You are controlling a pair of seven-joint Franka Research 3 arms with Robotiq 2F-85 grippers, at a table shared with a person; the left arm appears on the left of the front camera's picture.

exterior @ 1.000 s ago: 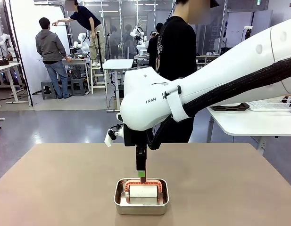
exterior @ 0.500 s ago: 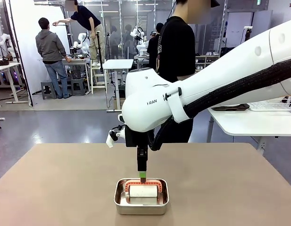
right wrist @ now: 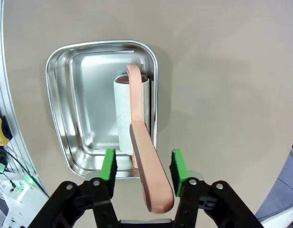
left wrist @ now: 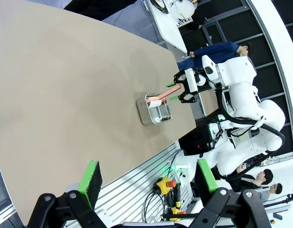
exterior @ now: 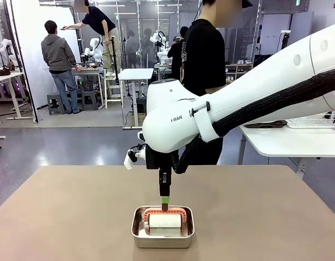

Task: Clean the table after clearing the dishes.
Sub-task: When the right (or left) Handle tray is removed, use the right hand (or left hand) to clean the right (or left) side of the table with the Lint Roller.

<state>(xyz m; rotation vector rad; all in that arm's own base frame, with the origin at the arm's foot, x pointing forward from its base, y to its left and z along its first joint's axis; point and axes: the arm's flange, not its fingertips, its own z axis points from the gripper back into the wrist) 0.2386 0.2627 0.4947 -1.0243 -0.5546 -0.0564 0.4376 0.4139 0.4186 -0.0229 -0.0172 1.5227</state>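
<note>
Lower than 1 second ago, the right gripper (exterior: 165,204) has narrowed its 2 fingers, which stand on either side of the pink handle (right wrist: 145,161) with gaps on both sides, pinching nothing. The roller (right wrist: 123,107) lies in the steel pan (exterior: 136,232) on the table (exterior: 64,217), directly beneath this gripper, near the robot's edge. The left gripper (left wrist: 148,175) hangs spread wide, empty, above the table's edge.

Table (exterior: 64,217) top free L, R and far side; only obstacle: steel pan (exterior: 162,242) w/ roller (exterior: 165,221) at near-centre, R arm (exterior: 254,103) overhead.
</note>
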